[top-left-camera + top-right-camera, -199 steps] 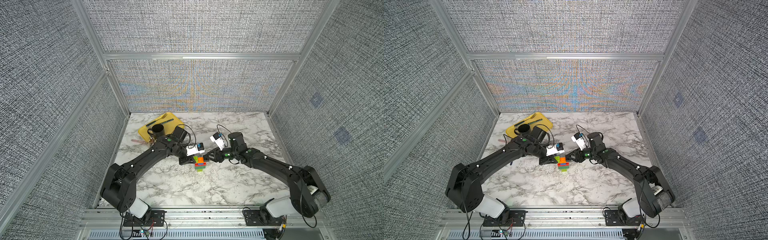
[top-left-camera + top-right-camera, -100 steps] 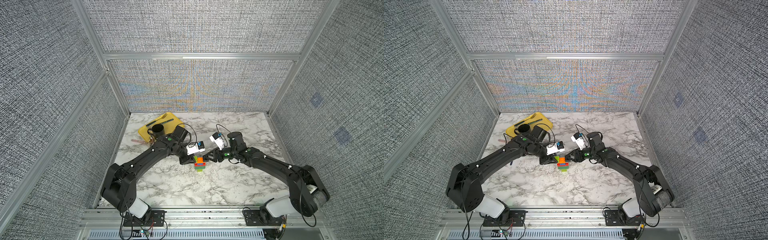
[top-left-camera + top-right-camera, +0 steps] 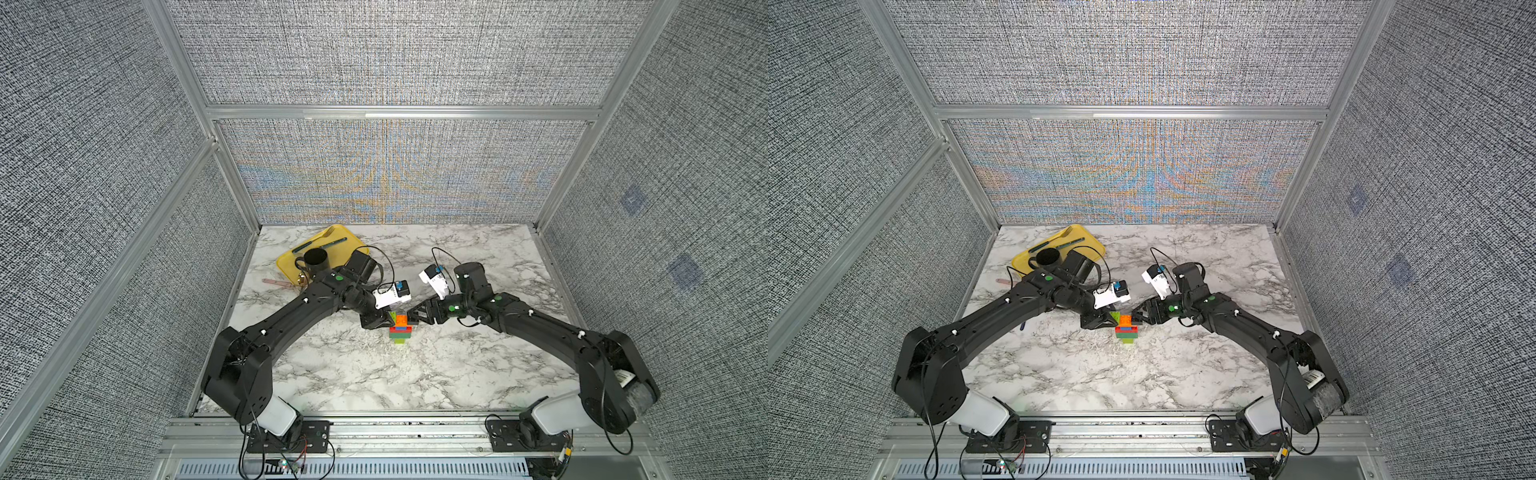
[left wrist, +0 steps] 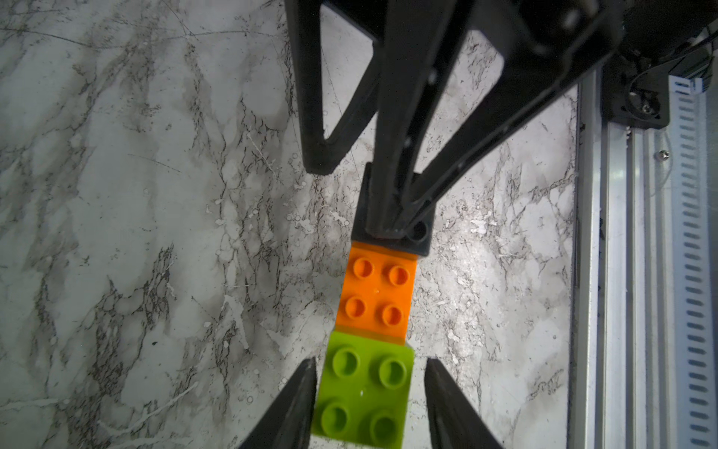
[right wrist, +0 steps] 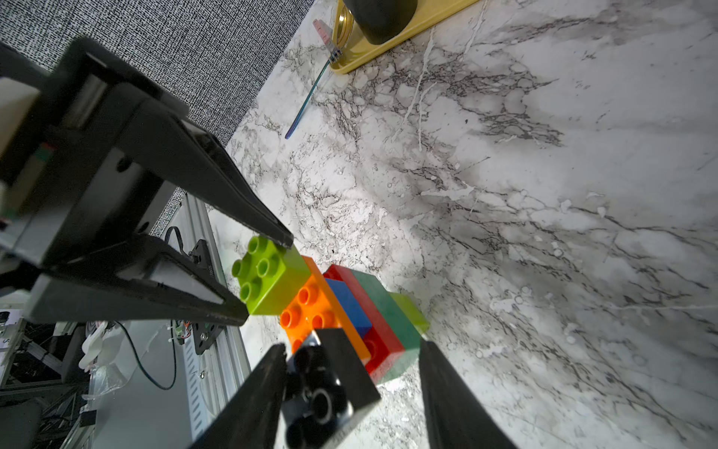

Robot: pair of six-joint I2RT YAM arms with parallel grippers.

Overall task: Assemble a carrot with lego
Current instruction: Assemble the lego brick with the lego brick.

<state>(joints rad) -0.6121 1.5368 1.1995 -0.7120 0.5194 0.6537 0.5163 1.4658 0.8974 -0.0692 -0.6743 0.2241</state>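
Note:
The carrot (image 3: 400, 330) (image 3: 1126, 329) stands on the marble table (image 3: 415, 374) as a stack: lime at the base, then dark green, red, blue and orange (image 4: 375, 295). A lime brick (image 4: 363, 392) and a black brick (image 5: 330, 388) sit on the orange one's two ends. My left gripper (image 4: 369, 363) is open around the lime brick, one finger close against it and the other clear. My right gripper (image 5: 351, 346) is open around the black brick, one finger at it and a wide gap on the other side. In both top views the two grippers meet over the stack.
At the back left lies a yellow tray (image 3: 286, 259) with a black mug (image 3: 316, 262) and cutlery. A pink-handled utensil (image 3: 276, 282) lies on the table beside it. The metal rail (image 4: 621, 272) runs along the table's front edge.
Both grippers' jaws have spread apart from the top bricks. The arms and the stack have hardly moved.

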